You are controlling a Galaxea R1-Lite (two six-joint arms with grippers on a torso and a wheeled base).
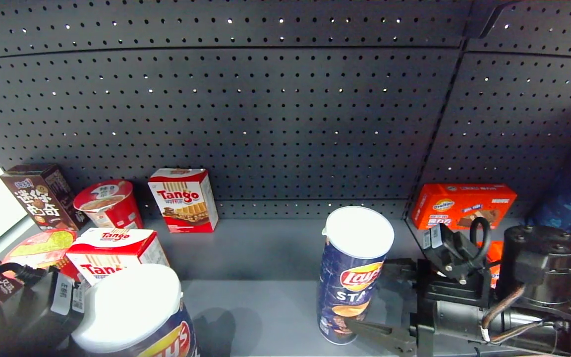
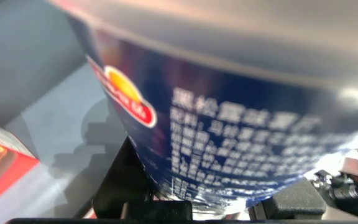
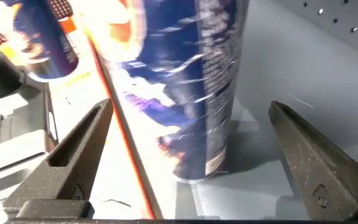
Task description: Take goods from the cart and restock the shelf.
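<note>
A blue chip can (image 1: 354,277) with a white lid stands upright on the grey shelf (image 1: 260,258), right of centre. My right gripper (image 1: 385,303) is open at its right side, one finger on either side of the can's lower half and neither touching it. In the right wrist view the can (image 3: 197,87) stands between the spread fingertips (image 3: 89,134). A second blue chip can (image 1: 134,315) is lifted at the lower left, with my left gripper (image 1: 75,310) shut on it. That can (image 2: 241,118) is seen close up in the left wrist view.
On the left of the shelf stand two red-and-white wafer boxes (image 1: 184,199) (image 1: 114,253), a red cup of noodles (image 1: 108,204), a brown box (image 1: 42,196) and a flat red pack (image 1: 40,250). An orange box (image 1: 461,204) stands beyond a divider at the right. Pegboard (image 1: 265,124) backs the shelf.
</note>
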